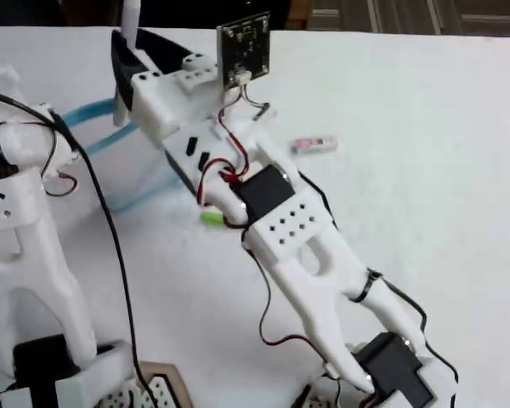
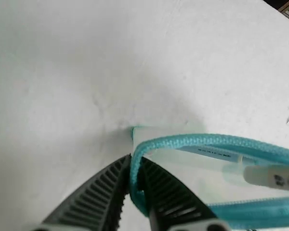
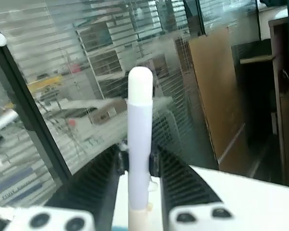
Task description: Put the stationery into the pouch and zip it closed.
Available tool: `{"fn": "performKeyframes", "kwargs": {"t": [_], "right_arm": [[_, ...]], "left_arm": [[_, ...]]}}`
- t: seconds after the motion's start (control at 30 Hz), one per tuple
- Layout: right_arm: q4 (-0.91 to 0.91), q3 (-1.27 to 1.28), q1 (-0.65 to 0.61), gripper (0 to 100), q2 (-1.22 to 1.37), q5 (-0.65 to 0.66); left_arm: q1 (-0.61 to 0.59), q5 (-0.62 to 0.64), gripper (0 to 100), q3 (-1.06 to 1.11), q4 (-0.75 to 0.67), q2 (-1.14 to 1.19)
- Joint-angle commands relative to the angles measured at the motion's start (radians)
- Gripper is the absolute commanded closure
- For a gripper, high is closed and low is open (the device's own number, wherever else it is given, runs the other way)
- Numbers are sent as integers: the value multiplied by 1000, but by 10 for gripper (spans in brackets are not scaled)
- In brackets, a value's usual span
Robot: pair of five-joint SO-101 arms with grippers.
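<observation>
A: Step in hand?
B: Loading, not zipping yet. Right pincer (image 3: 137, 153) shut tight on a white pen (image 3: 138, 120), barrel upright between the pads. In the high view, upper left of frame, raised over the far edge of the pouch (image 1: 110, 161).
A: Pouch?
B: Flat on the surface (image 1: 425, 102), left of centre in the high view. Clear body, teal trim (image 2: 202, 141). Left pincer (image 2: 135, 164) nearly closed, pinching the trim at one corner. Lifting the mouth or pinning it down, cannot tell which.
A: Anything in already?
B: Lower end of the same pen (image 2: 272, 175) at the clear panel, left wrist view. Inside or still outside, cannot tell.
A: Left out?
B: Pink piece (image 1: 314, 144) right of centre, well apart from the pouch. Green piece (image 1: 211, 218) mid-frame, tucked just beside the right arm.
A: Next move?
B: Probably tilt the pen toward flat, line up with the opening, lower, release only after clearing the trim. Firm left grip needed to stop the mouth collapsing. Then the pink and green pieces. Zip last.
A: Risk?
B: Upright pen jabbing the panel instead of entering. Opening itself not visible, so alignment only a guess.
</observation>
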Motion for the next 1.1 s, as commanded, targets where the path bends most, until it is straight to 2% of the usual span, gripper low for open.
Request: {"fn": "performKeyframes", "kwargs": {"t": [0.0, 0.07, 0.13, 0.27, 0.33, 0.53, 0.67, 0.73, 0.93, 1.07], "right_arm": [[8, 11, -28, 981, -5, 14], [90, 15, -59, 961, -5, 115], [168, 15, -105, 890, -7, 187], [228, 12, -157, 685, -7, 192], [232, -8, -160, 627, -7, 192], [306, -180, -64, 646, -7, 190], [498, -356, 90, 717, -1, 203], [657, -416, 154, 755, 4, 301], [1073, -413, 309, 773, 15, 802], [1225, -298, 346, 772, 87, 991]], "left_arm": [[-4, -9, 978, -15, -14, 30], [-1, -9, 978, -15, -15, 30], [-1, -9, 978, -15, -15, 30], [-1, -9, 978, -15, -15, 30], [-2, -9, 978, -15, -15, 30], [-4, -9, 978, -15, -15, 30], [-4, -9, 978, -15, -15, 30], [-4, -9, 978, -15, -15, 30], [-4, -8, 978, -15, -15, 30], [-1, -6, 978, -15, -15, 30]]}}
